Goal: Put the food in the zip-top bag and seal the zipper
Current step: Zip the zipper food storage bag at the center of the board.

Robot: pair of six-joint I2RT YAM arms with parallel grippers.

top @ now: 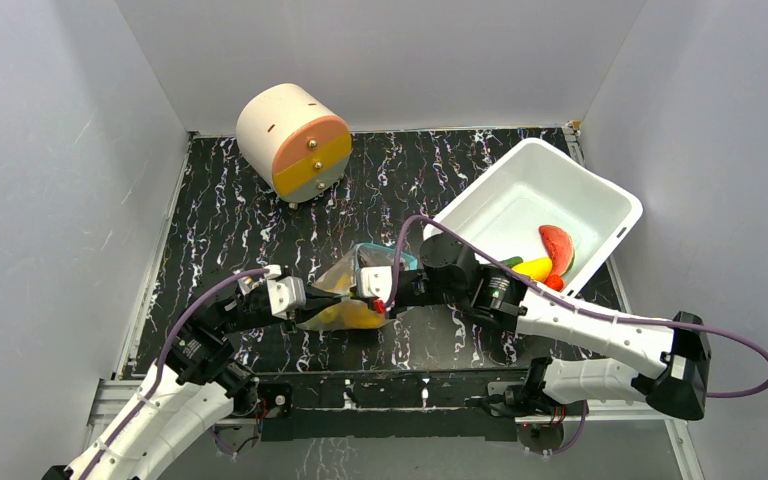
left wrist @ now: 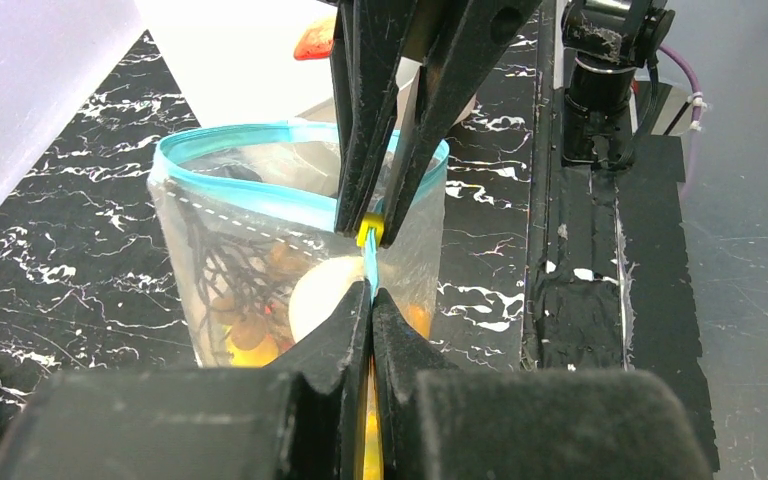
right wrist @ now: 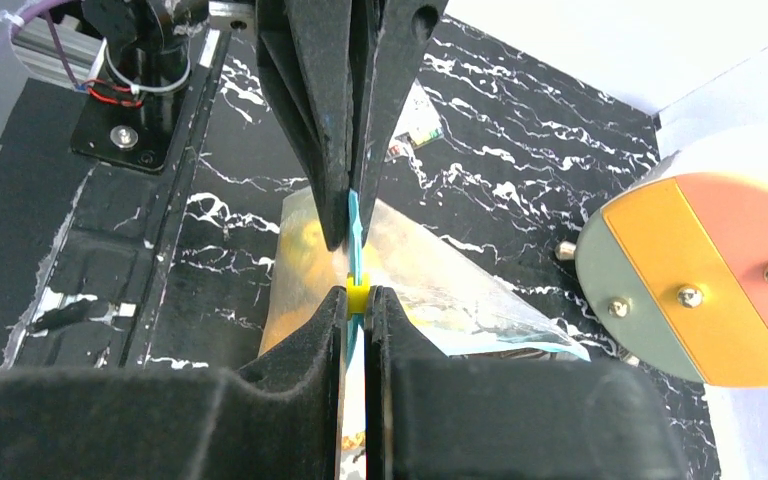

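Marbled black table (top: 220, 210), white tub (top: 520, 185) at two o'clock. Left gripper (left wrist: 371, 295) and right gripper (right wrist: 358, 292) both clamp one floppy zip-top bag's (left wrist: 210, 270) teal zipper (left wrist: 240, 195).

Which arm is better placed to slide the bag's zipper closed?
Right. The right gripper pinches the yellow slider on the zipper; the left gripper only clamps the zipper beside it, anchoring the bag.

We saw the zip-top bag (top: 338, 277) near the middle of the black marbled table (top: 220, 230), with yellow and orange food (top: 355, 318) inside and its teal zipper (top: 390, 254) showing at 1 o'clock. The left gripper (top: 315, 300) met the bag from 9 o'clock, the right gripper (top: 358, 297) from 3 o'clock. At 2 o'clock a white tub (top: 490, 200) held a watermelon slice (top: 557, 248) and a yellow piece (top: 535, 268). At 11 o'clock sat a round drawer unit (top: 293, 140).
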